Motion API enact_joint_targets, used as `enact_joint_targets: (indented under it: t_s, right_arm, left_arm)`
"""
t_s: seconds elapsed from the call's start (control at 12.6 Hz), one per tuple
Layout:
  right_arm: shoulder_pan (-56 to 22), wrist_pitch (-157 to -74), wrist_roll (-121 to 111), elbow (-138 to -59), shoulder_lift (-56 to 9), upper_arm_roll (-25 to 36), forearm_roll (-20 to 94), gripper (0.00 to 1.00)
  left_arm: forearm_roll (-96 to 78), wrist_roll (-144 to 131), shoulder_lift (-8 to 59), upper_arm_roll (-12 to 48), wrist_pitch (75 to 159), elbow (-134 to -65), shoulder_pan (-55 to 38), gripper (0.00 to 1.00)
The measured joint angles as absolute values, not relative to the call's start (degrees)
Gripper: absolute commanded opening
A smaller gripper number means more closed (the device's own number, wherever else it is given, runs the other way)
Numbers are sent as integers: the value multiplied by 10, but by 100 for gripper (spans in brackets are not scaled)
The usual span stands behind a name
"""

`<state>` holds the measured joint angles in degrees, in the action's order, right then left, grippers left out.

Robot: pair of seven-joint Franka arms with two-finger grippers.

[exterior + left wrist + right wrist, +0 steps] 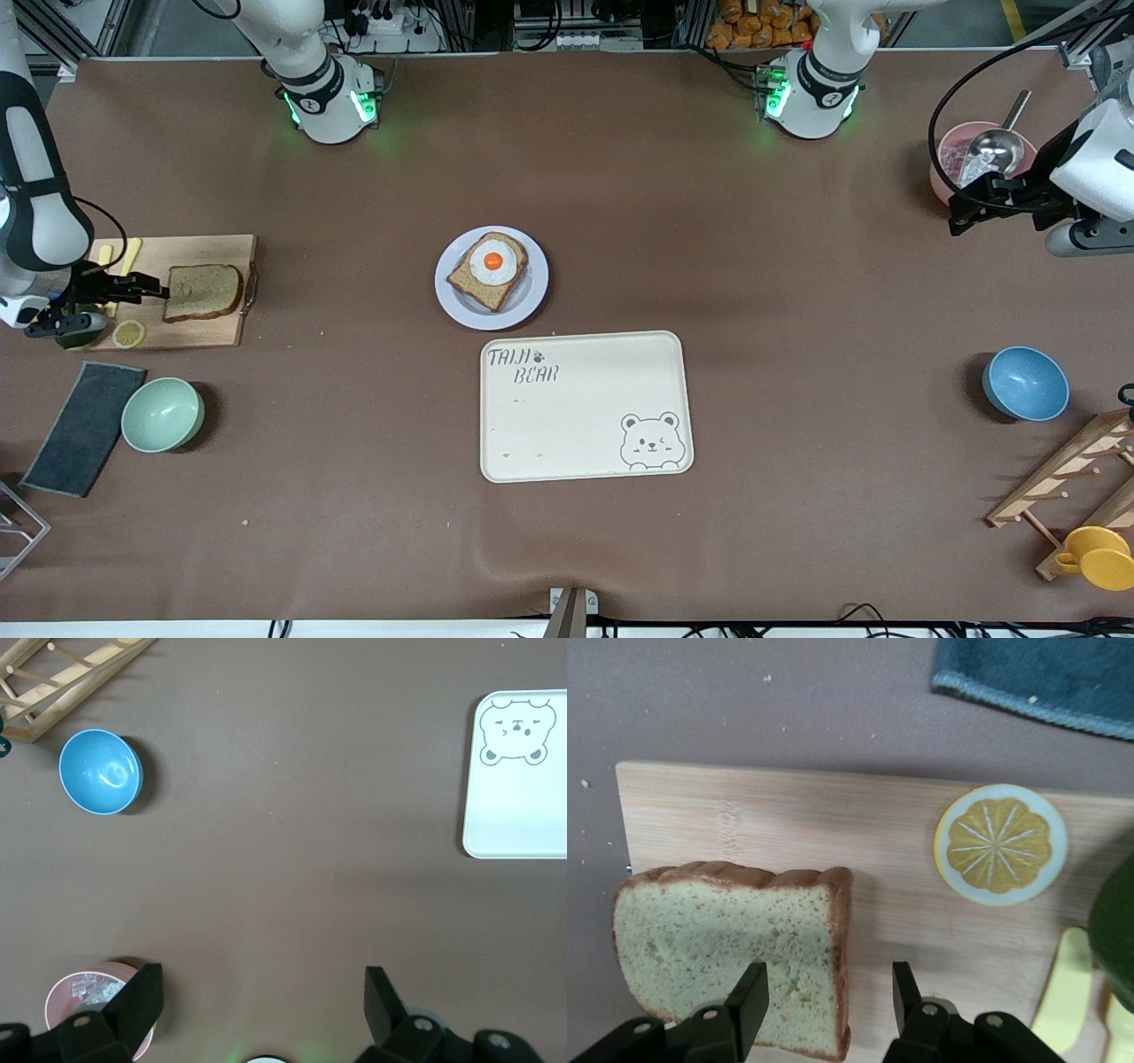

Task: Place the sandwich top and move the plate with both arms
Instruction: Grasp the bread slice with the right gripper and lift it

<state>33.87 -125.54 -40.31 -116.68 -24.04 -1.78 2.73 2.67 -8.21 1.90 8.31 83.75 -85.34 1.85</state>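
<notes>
The sandwich top (203,291) is a plain speckled bread slice lying flat on a wooden cutting board (213,252) at the right arm's end of the table. My right gripper (142,285) is open over the board, at the slice's edge; in the right wrist view the fingers (749,997) straddle the slice's crust (735,939). The plate (532,297) sits mid-table and bears a bread slice with a fried egg (493,261). My left gripper (966,211) is open and empty above the table near a pink bowl, with its fingers (142,992) wide apart.
A cream bear-print tray (585,406) lies just nearer the camera than the plate. A lemon slice (129,334), yellow sticks (130,255) and a green object share the board. A mint bowl (163,414), dark cloth (84,428), blue bowl (1025,383), pink bowl with scoop (982,156), wooden rack (1072,478), yellow cup (1099,556).
</notes>
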Motion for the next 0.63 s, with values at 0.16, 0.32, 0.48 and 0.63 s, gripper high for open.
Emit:
enact_joint_targets:
  t_s: [0.16,0.32,0.48,0.63]
  right_arm:
    - [341,-1255,-412,-1167,-250,-18,42,58]
    - [343,-1255,-412,-1167,-255,-18,46,57]
    - [348,-1257,-413,-1167,-260,-18,46,47]
    - [351,-1257,-414,-1167,-263,-18,47,29]
  left_arm:
    - [27,-82,19,83,837,-854,18,100]
    - [27,-82,19,83,837,-855,18,100]
    - [27,-82,19,83,837,-856,19,100]
    - [27,-82,19,83,837,-856,19,100]
